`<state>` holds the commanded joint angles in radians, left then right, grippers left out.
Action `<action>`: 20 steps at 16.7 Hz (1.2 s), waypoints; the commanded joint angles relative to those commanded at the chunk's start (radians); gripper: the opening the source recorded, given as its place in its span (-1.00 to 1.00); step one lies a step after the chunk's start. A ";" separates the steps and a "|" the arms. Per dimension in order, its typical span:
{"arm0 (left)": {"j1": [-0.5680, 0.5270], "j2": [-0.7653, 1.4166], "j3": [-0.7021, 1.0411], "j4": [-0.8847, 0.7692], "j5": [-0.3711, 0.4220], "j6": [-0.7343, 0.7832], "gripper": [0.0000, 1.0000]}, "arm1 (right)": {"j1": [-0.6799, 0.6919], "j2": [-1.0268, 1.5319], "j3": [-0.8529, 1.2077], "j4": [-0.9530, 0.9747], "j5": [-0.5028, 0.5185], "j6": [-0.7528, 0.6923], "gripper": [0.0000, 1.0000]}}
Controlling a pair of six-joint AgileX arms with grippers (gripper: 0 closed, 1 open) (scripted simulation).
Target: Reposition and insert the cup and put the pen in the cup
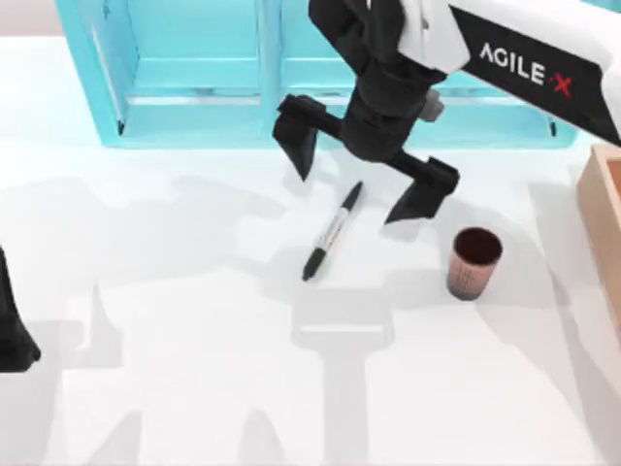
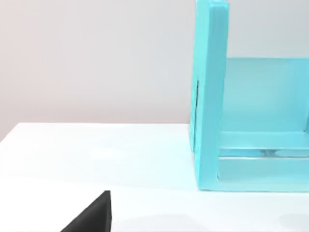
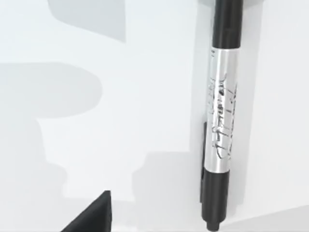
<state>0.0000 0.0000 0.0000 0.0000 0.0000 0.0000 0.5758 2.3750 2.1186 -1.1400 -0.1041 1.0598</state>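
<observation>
One end effector [image 1: 367,178] spread above pen [image 1: 332,231]

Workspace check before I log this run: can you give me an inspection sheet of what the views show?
Surface: white table, shadows across it.
Job's things: pen lying flat mid-table; cup upright to its right, apart from it, with no pen in it.
Clutter: nothing seen.
End effectors: right end effector open, above the pen's far end; left end effector at the table's left edge.
Cables: nothing seen.
Surroundings: turquoise shelf at the back; wooden box at the right edge.
</observation>
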 joint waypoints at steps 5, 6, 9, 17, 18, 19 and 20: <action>0.000 0.000 0.000 0.000 0.000 0.000 1.00 | 0.001 0.025 -0.017 0.038 0.001 0.001 1.00; 0.000 0.000 0.000 0.000 0.000 0.000 1.00 | 0.005 0.044 -0.028 0.070 0.001 0.004 1.00; 0.000 0.000 0.000 0.000 0.000 0.000 1.00 | 0.015 0.112 -0.070 0.193 0.004 0.015 1.00; 0.000 0.000 0.000 0.000 0.000 0.000 1.00 | 0.023 0.161 -0.100 0.263 0.006 0.024 0.85; 0.000 0.000 0.000 0.000 0.000 0.000 1.00 | 0.023 0.161 -0.100 0.263 0.006 0.024 0.70; 0.000 0.000 0.000 0.000 0.000 0.000 1.00 | 0.023 0.161 -0.100 0.263 0.006 0.024 0.55; 0.000 0.000 0.000 0.000 0.000 0.000 1.00 | 0.023 0.161 -0.100 0.263 0.006 0.024 0.40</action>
<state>0.0000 0.0000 0.0000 0.0000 0.0000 0.0000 0.5984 2.5358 2.0187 -0.8767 -0.0980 1.0834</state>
